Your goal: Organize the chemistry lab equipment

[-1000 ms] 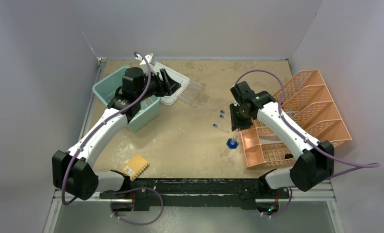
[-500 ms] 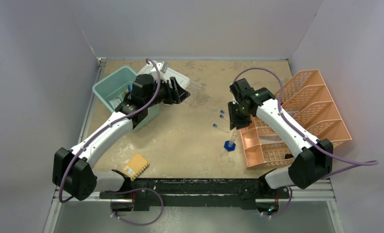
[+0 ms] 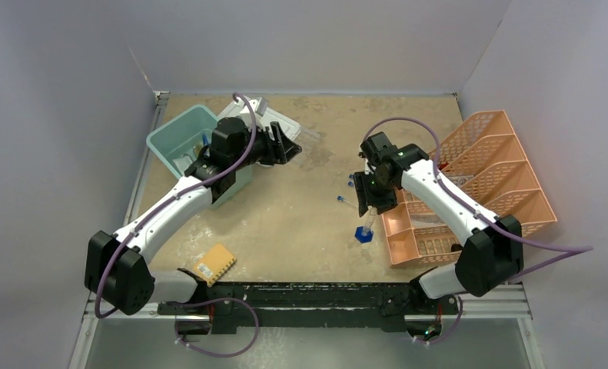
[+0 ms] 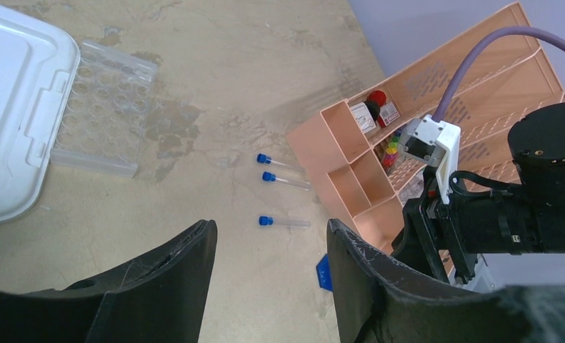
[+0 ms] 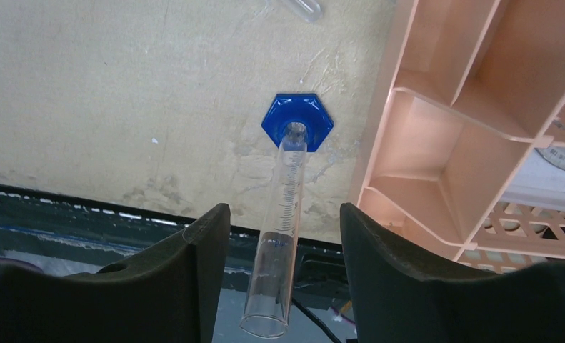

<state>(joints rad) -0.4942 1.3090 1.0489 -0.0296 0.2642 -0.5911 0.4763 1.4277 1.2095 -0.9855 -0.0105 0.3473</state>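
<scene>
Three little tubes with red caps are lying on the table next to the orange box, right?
Not quite. The caps are blue, not red. The left wrist view shows three little tubes with blue caps lying on the table next to the orange box.

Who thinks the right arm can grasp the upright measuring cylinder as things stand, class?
Probably yes: the right pincer is open and straddles the measuring cylinder, with gaps either side and nothing in between.
</scene>
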